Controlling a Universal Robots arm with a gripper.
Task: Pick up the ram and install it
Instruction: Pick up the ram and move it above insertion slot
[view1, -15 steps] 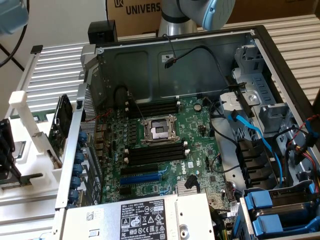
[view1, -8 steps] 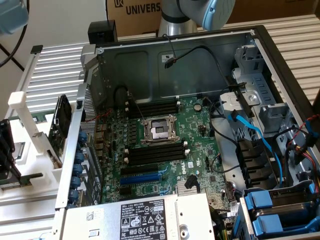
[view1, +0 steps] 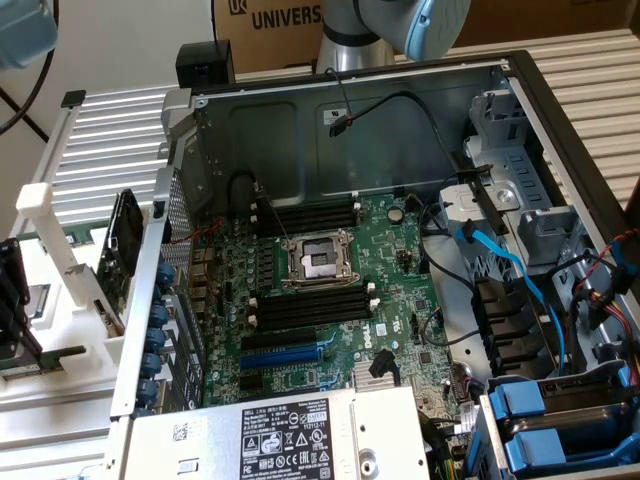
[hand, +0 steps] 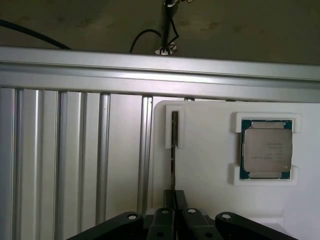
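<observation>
The ram (hand: 173, 150) stands on its edge in a slot of a white holder tray (hand: 210, 170), so I see it as a thin dark strip. My gripper (hand: 173, 196) sits over its near end, and the two black fingers (hand: 164, 210) are pressed against either side of the stick. Inside the open computer case lies the green motherboard (view1: 330, 330). Its long black memory slots (view1: 310, 305) run beside the processor socket (view1: 318, 262), with another bank of slots (view1: 310, 214) behind it.
A square silver processor chip (hand: 266, 148) rests in the same white tray. A ribbed aluminium table (hand: 75, 160) and a rail (hand: 160, 75) border the tray. In the case, blue and black cables (view1: 500, 260), drive bays (view1: 560, 420) and a power supply (view1: 290, 435) crowd the board.
</observation>
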